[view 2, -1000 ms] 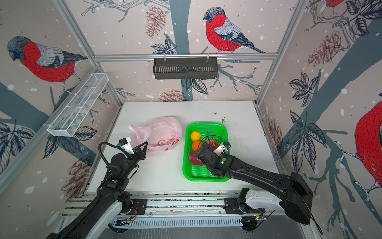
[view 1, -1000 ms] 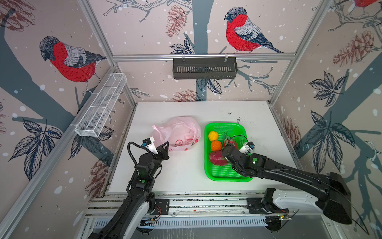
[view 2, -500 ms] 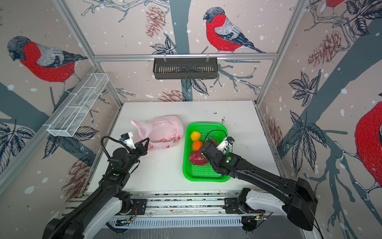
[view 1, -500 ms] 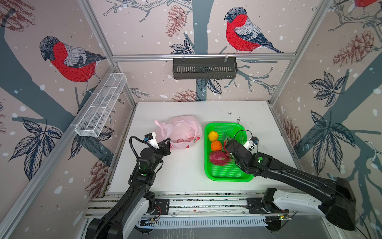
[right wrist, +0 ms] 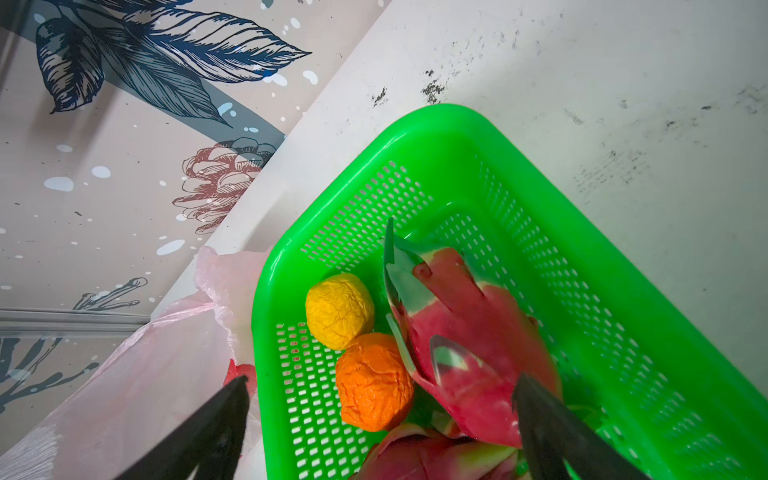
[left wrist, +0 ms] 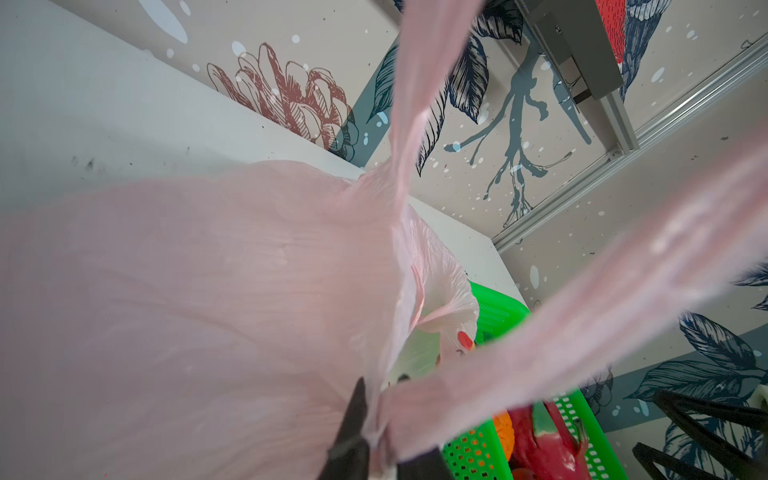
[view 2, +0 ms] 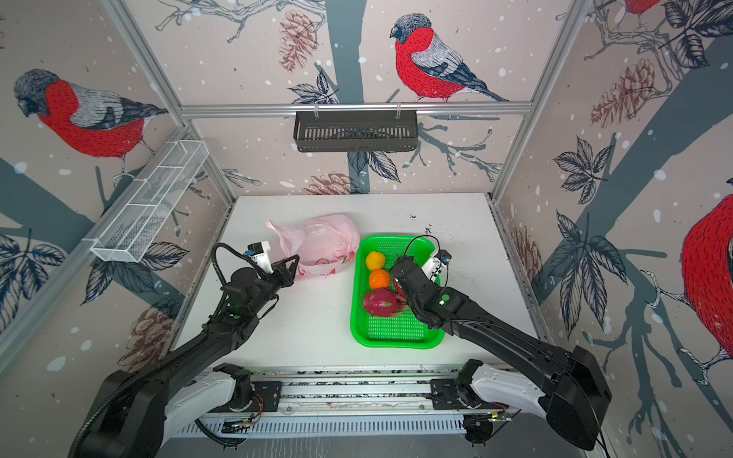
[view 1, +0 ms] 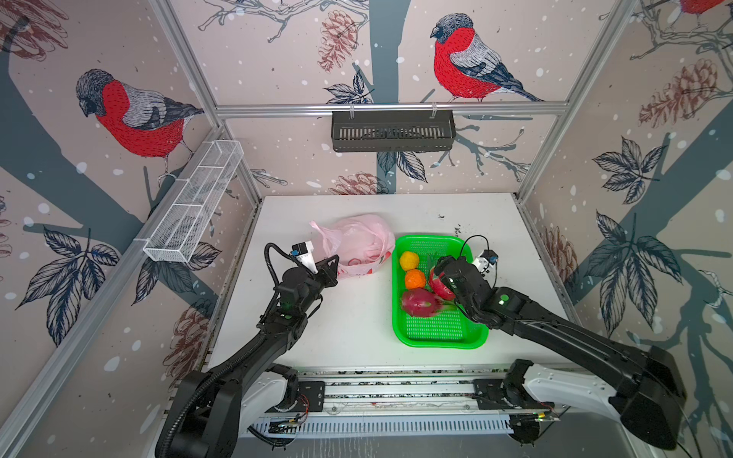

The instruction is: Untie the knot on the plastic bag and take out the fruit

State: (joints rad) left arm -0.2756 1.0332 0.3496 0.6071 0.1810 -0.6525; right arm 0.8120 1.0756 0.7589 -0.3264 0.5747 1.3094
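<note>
Left of centre in both top views, the left pincer (view 1: 332,265) nips the slack bag (view 1: 359,240) by its lower-left edge, while the right pincer (right wrist: 380,380) gapes empty over the four fruit (view 1: 420,303) in the basket (view 1: 436,343).

A white, flat rectangular desk (view 1: 357,317) fills the lower middle of both top views. Directly on it lie two things: a thin pale pink translucent plastic bag (view 1: 361,242) at centre and, right of it, a bright green perforated plastic basket (view 1: 436,343), their edges meeting. Dark scuff marks (view 1: 456,228) speckle the desk above the basket.
</note>
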